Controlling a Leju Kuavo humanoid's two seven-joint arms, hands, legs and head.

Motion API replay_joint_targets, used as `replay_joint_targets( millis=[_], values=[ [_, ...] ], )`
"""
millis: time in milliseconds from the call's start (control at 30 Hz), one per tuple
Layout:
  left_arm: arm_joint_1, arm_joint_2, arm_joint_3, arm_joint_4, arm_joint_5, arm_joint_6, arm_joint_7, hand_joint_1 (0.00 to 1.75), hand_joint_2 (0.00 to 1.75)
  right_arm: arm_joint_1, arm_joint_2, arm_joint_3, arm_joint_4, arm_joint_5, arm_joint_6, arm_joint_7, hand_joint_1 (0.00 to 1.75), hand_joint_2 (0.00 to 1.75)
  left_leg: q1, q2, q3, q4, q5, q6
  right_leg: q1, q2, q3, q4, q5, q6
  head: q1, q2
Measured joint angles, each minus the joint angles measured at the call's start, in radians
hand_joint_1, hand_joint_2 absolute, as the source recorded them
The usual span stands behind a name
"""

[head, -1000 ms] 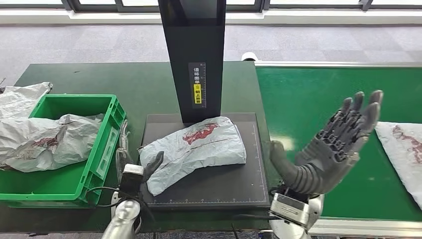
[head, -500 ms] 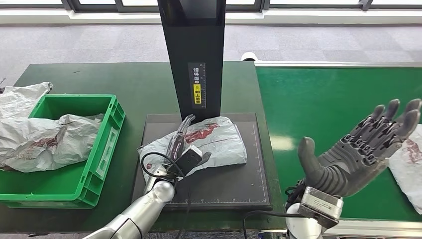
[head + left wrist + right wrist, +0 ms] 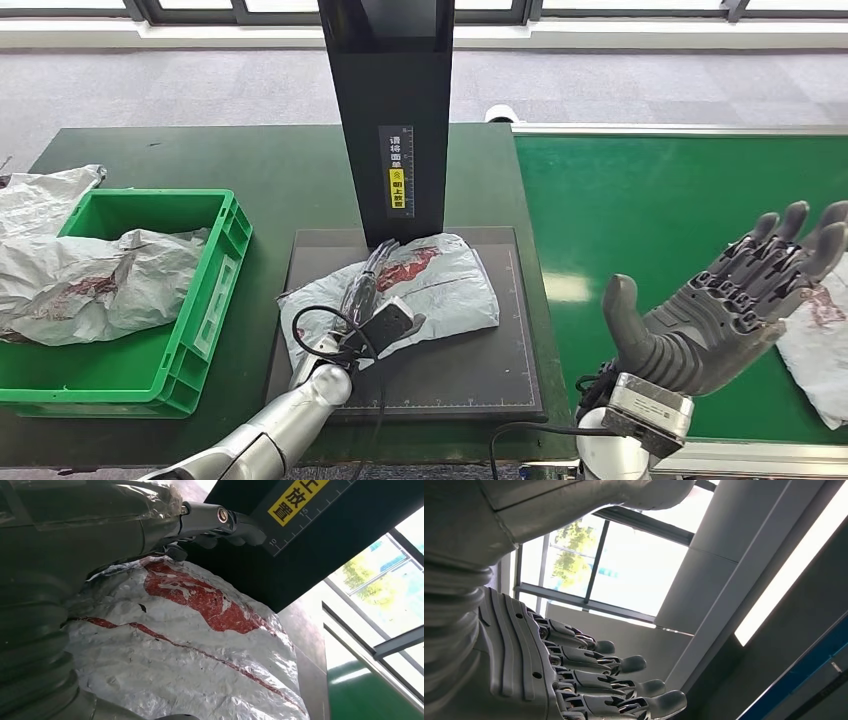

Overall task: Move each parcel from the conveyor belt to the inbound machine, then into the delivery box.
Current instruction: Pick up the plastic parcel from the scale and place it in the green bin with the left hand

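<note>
Left: we log a green crate on the bench, holding crumpled grey bags. Centre: a parcel on the black scanner plate, our left hand lying on it, grasp not discernible. Right: our right hand spread, empty, above the conveyor belt; second parcel there.
</note>
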Motion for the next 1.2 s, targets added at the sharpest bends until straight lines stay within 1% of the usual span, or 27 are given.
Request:
replay_joint_targets(
  millis=[233,500,533,633,667,833,967,1067,1200],
  values=[
    [-0.003,0.000,-0.002,0.013,0.000,-0.001,0.004,0.00,1.75,0.000,0.000,0.000,0.000,0.000,0.000,0.000,0.00,1.75,0.000,0.000,0.000,0.000,0.000,0.000,0.000,0.000,0.000,0.000,0.000,0.000,0.000,0.000],
    [-0.028,0.001,-0.047,0.074,0.002,-0.016,0.080,0.00,1.75,0.002,0.000,-0.012,0.000,0.007,0.000,0.000,0.00,1.75,0.000,0.000,0.000,0.000,0.000,0.000,0.000,0.000,0.000,0.000,0.000,0.000,0.000,0.000],
    [-0.032,0.001,-0.055,0.086,-0.002,-0.016,0.095,0.17,1.75,0.003,0.000,-0.014,0.000,0.008,0.000,0.000,0.00,1.75,0.000,0.000,0.000,0.000,0.000,0.000,0.000,0.000,0.000,0.000,0.000,0.000,0.000,0.000],
    [-0.048,0.002,-0.088,0.122,-0.033,-0.015,0.153,1.48,1.75,0.004,0.000,-0.017,0.000,0.011,0.000,0.000,0.00,1.75,0.000,0.000,0.000,0.000,0.000,0.000,0.000,0.000,0.000,0.000,0.000,0.000,0.000,0.000],
    [-0.055,0.002,-0.102,0.134,-0.050,-0.012,0.175,1.75,1.75,0.004,0.000,-0.018,0.000,0.011,0.000,0.000,0.00,1.75,0.000,0.000,0.000,0.000,0.000,0.000,0.000,0.000,0.000,0.000,0.000,0.000,0.000,0.000],
    [-0.087,0.004,-0.178,0.179,-0.157,0.021,0.289,1.75,1.75,0.005,0.000,-0.021,-0.004,0.012,0.000,0.000,0.00,1.75,0.000,0.000,0.001,0.000,0.000,0.000,0.000,0.000,0.001,0.000,0.000,0.000,0.000,0.000],
    [-0.118,0.004,-0.245,0.211,-0.258,0.025,0.407,1.75,1.75,0.005,0.000,-0.022,-0.003,0.009,0.000,0.000,0.00,1.75,0.000,0.000,0.004,0.000,0.000,0.000,0.000,0.000,0.004,0.000,0.000,0.000,0.000,0.000],
    [-0.133,0.005,-0.278,0.227,-0.287,0.032,0.448,1.75,1.75,0.004,0.000,-0.021,-0.003,0.004,0.000,0.000,0.00,1.75,0.000,0.000,0.006,0.000,0.000,0.000,0.000,0.000,0.007,0.000,-0.001,0.000,0.000,0.000],
    [-0.143,0.006,-0.301,0.243,-0.315,0.052,0.473,1.75,1.75,0.004,0.001,-0.021,0.001,0.000,0.002,0.000,0.00,1.75,0.000,0.000,0.008,-0.001,0.000,0.000,0.000,0.000,0.008,0.000,0.000,0.000,0.000,0.000]
  ],
)
